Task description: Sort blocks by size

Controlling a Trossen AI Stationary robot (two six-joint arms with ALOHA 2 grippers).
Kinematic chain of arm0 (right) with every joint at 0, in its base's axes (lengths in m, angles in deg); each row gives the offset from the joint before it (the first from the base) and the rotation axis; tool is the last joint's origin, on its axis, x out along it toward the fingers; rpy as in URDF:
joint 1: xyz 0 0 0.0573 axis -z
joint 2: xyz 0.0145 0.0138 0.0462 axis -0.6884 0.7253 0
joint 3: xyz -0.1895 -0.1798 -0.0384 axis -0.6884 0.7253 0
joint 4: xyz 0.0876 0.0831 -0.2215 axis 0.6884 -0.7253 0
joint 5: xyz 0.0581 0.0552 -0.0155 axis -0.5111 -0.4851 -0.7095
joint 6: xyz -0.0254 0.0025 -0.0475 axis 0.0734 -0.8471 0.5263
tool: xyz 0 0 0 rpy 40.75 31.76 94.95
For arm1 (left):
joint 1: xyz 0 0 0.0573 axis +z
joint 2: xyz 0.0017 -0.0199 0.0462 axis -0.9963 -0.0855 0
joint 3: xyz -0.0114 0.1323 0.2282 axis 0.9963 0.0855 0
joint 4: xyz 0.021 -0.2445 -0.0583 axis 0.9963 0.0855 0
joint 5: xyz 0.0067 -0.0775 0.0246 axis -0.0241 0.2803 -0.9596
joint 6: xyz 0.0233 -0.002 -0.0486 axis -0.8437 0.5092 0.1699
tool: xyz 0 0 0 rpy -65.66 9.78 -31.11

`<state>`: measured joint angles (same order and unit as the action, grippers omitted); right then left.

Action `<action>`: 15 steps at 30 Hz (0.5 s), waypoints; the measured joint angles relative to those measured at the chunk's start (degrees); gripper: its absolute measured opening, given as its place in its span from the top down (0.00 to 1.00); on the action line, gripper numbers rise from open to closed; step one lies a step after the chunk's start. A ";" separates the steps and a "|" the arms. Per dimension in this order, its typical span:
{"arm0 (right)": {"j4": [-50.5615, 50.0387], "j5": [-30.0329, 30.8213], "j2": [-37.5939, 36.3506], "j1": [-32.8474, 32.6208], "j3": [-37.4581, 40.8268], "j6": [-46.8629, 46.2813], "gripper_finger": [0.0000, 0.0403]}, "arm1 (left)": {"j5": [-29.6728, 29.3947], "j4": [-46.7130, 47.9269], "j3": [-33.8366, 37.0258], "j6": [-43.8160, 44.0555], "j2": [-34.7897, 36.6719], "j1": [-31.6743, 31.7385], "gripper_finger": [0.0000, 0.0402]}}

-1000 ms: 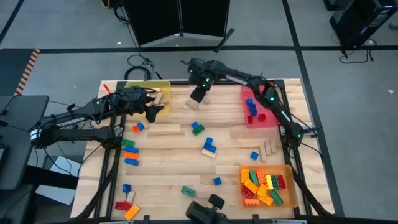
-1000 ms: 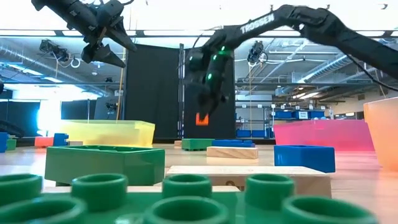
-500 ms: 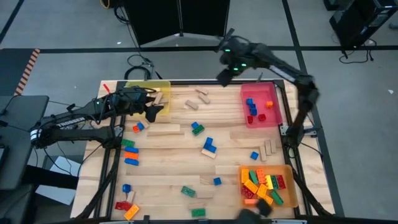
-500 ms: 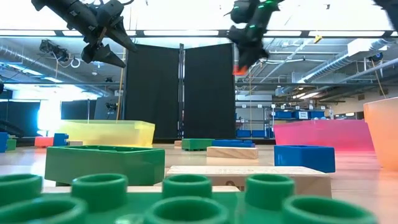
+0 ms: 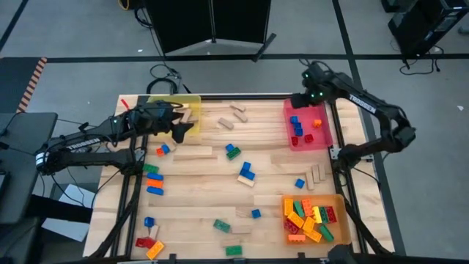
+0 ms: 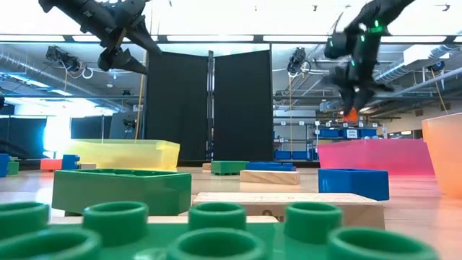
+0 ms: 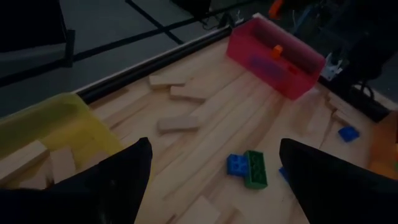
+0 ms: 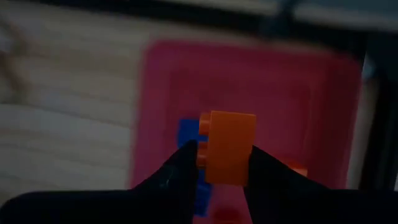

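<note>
Held piece: a small orange studded brick (image 8: pixel 227 148), pinched on two sides by the right hand (image 8: pixel 217 163), studs facing sideways.
Where it is: in the air above the red tray (image 5: pixel 320 138), at the tabletop's far right corner.
Why there: my guess is the tray collects small pieces; it already holds little blue, red and orange bricks, so this one looks ready to drop in.
Right hand: clenched on the orange brick, raised well clear of the tray in the low view (image 6: pixel 352 108).
Left hand: (image 5: pixel 178 126) fingers spread wide, grasping nothing, hanging over the yellow tray (image 5: pixel 192 98) at the far left corner, where tan wooden blocks (image 7: pixel 23 160) lie.
Other blocks: loose bricks (image 5: pixel 245 173) and long wooden pieces (image 5: pixel 194 153) scattered across the middle of the tabletop (image 5: pixel 190 205); sorting looks far from finished.
Orange tray: (image 5: pixel 341 235) at the near right corner, packed with larger mixed-colour bricks.
</note>
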<state>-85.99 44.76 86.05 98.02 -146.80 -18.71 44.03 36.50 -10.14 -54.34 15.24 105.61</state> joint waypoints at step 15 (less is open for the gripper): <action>10.23 -1.21 10.21 3.24 12.06 -0.47 0.59 | -0.02 -3.65 -0.02 -3.23 0.00 0.00 0.11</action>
<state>-75.76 43.55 96.27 101.26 -134.74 -19.18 44.01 32.85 -10.16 -57.58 15.24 105.61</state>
